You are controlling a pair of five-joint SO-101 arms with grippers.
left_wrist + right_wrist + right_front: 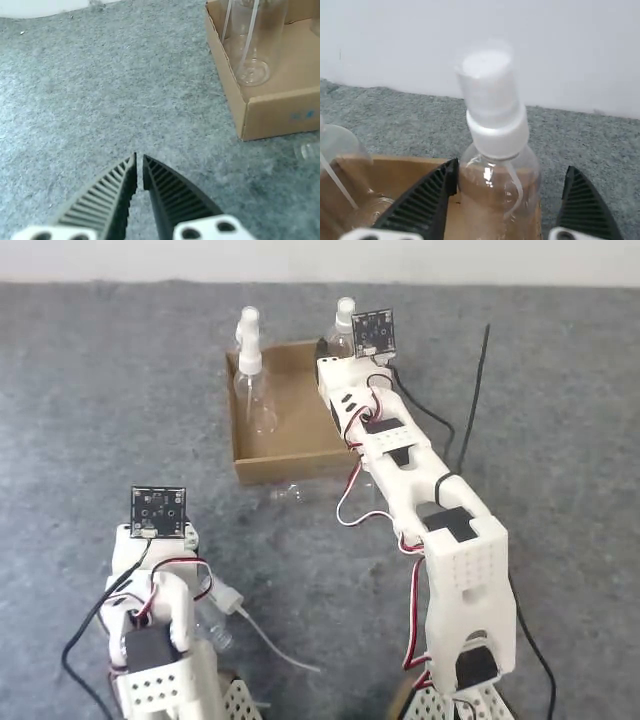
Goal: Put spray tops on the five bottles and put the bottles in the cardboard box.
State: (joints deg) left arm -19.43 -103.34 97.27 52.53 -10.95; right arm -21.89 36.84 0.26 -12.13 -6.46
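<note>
High view: the cardboard box sits at twelve o'clock from the carpet's middle. A spray-topped bottle stands in its ten o'clock corner. A second bottle, also topped, is at its two o'clock corner. A loose bottle lies just beside the box at six o'clock.

Left wrist view: the left gripper hangs over carpet, fingers almost together, holding nothing.

Right wrist view: the right gripper is spread wide, with the second bottle upright between its fingers, close beside one and clear of the other.
</note>
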